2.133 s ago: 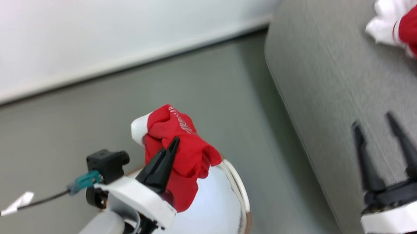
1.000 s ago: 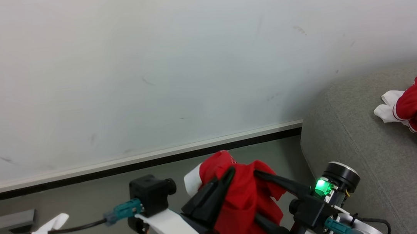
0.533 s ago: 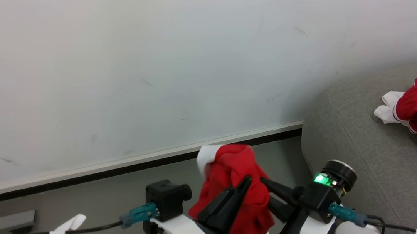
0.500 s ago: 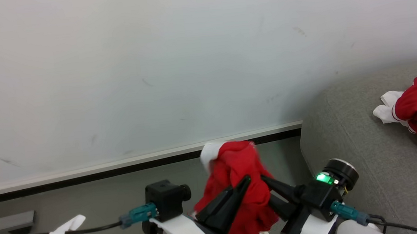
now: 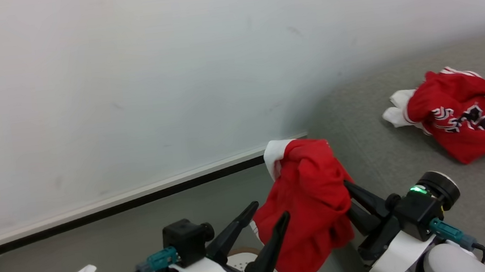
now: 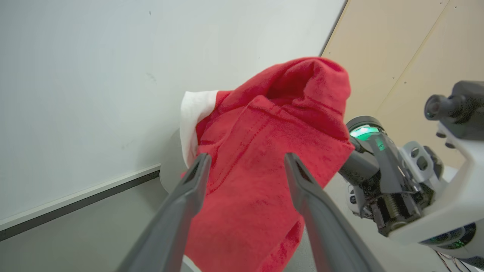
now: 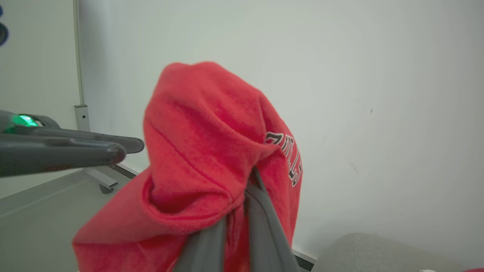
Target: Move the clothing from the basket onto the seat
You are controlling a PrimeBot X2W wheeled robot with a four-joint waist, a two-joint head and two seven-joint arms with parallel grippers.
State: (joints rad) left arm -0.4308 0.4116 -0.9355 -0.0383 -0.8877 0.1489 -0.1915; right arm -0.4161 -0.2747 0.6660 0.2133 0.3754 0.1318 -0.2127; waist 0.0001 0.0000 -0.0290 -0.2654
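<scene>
right gripper (image 5: 348, 188): we are clamping it on the crumpled red white-trimmed jersey cloth (image 5: 311, 192) | left gripper (image 5: 270, 212): we are holding it spread wide, empty

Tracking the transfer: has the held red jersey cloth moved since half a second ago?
Yes: the red jersey cloth shifted right toward the grey woven sofa, now overlapping its edge.
</scene>
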